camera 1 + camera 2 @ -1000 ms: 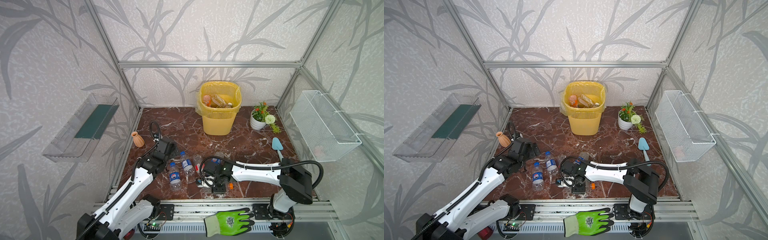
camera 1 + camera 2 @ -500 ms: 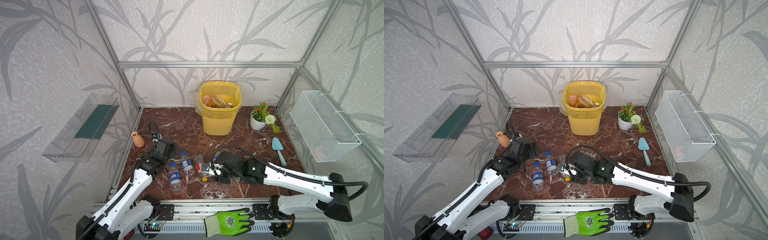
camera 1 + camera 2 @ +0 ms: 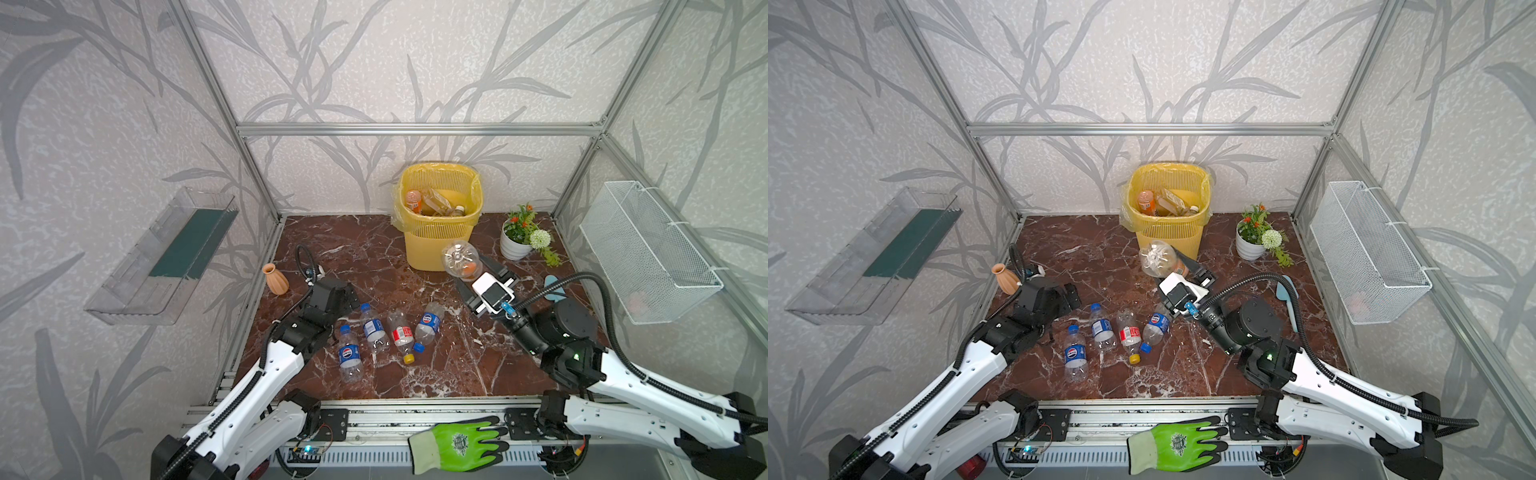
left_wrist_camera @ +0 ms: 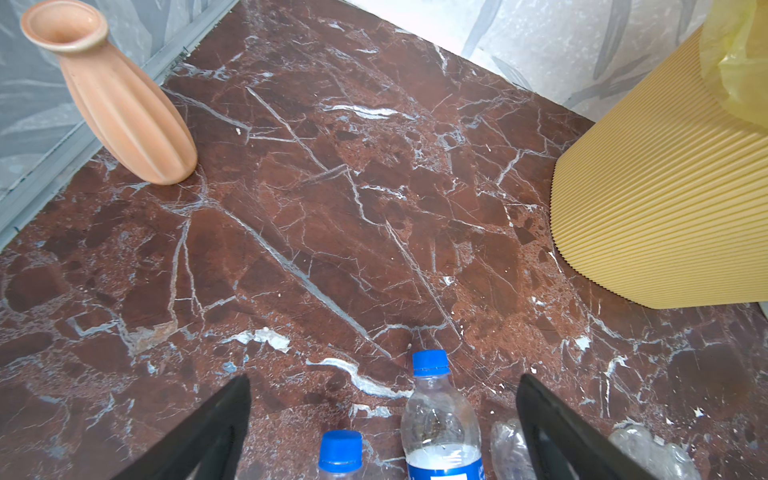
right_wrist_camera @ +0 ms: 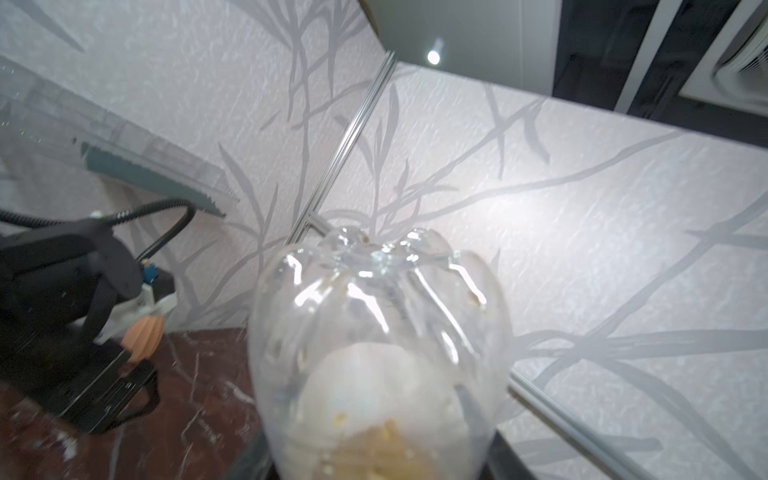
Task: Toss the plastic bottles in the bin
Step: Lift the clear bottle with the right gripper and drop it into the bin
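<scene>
Right jaws pinch clear bottle [image 3: 459, 259], held high for bin [image 3: 432, 245] at 11 o'clock | my left jaws spread, waiting near tabletop bottles [image 3: 376, 330]

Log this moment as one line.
right end effector: shut on clear bottle, raised near bin | left end effector: open beside four floor bottles

You had a yellow slatted bin [image 3: 430, 245] on a red-brown marble floor [image 3: 365, 249] veined white, between pale walls [image 3: 374, 62] printed with grey leaves. The lying bottles [image 3: 348, 357] were clear with blue caps and labels; one bottle [image 3: 402, 333] wore a red label and yellow cap; the held bottle [image 3: 457, 255] was clear with orange. Your ribbed vase [image 3: 275, 280] was peach, your glove [image 3: 457, 444] green
</scene>
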Robot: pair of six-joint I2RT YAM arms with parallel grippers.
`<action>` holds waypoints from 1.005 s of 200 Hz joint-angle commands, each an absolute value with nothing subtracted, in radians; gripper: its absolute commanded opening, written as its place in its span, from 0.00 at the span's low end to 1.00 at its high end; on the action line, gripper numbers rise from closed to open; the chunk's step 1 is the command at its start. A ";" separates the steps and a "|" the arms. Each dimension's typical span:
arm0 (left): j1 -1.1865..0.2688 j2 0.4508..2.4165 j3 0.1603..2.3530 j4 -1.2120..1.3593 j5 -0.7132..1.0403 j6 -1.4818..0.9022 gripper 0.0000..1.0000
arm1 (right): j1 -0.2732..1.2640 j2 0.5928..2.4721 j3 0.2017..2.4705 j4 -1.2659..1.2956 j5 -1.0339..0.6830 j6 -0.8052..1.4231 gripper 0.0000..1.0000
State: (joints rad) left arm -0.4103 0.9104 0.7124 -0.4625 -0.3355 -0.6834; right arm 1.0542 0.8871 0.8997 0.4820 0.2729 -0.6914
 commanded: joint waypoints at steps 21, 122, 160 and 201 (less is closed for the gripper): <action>-0.406 0.940 0.724 -0.446 -0.296 -0.698 0.99 | 0.771 1.064 1.084 0.644 0.054 -0.560 0.52; -0.407 0.948 0.788 -0.482 -0.237 -0.667 0.99 | 0.429 1.542 1.645 0.090 0.059 -0.175 0.98; -0.409 0.912 0.781 -0.486 -0.220 -0.664 0.99 | 0.428 1.411 1.536 0.118 0.086 -0.177 0.98; -0.441 0.915 0.779 -0.508 -0.197 -0.685 0.99 | 0.405 1.285 1.349 0.090 0.146 -0.124 0.99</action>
